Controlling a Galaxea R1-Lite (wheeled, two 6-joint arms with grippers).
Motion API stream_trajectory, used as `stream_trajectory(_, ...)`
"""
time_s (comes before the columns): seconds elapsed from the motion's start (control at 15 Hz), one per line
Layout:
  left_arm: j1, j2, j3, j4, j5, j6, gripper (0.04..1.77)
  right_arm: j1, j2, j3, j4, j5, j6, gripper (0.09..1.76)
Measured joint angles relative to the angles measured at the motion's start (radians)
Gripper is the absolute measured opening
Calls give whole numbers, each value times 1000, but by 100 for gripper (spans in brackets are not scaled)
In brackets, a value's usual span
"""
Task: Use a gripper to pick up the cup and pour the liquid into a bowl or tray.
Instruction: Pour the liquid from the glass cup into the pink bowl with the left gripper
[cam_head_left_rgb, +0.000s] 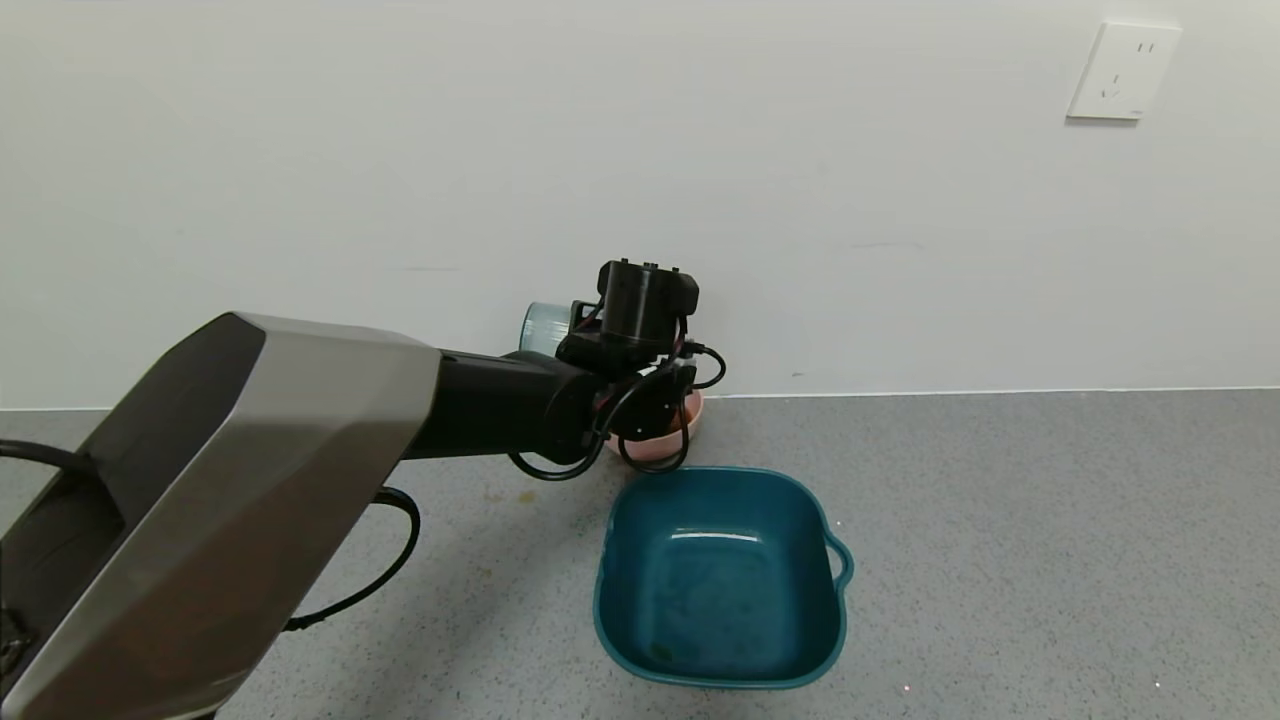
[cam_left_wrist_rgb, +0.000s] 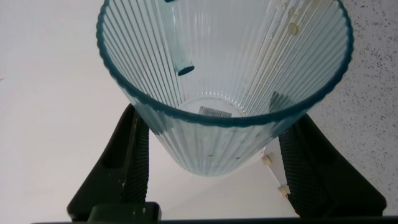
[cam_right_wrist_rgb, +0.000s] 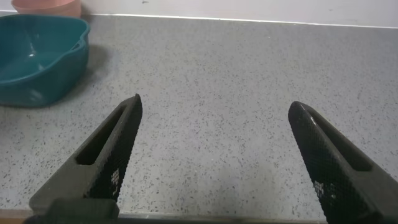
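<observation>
Cup tipped over the pink bowl, looks empty; the risk now is in the return.

Nearest me, the teal basin sits on the table. Just behind the basin is the pink bowl, mostly hidden by the left gripper, which is clamped on the cup, held tilted above the bowl. No liquid visible inside the cup. Judgement: drips off the rim could miss the bowl if the arm swings off early; ribbed plastic may slip when righted. Right gripper idle with fingers apart, well off to the basin's side.
</observation>
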Motion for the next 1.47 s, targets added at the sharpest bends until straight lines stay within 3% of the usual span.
stream_trajectory(1.13, -1, 8, -3, -93, -2, 36, 123, 0, 0, 0, 0, 0, 0, 171)
stream_trajectory(1.47, 3, -2, 6, -209, -16, 19, 123, 0, 0, 0, 0, 0, 0, 171)
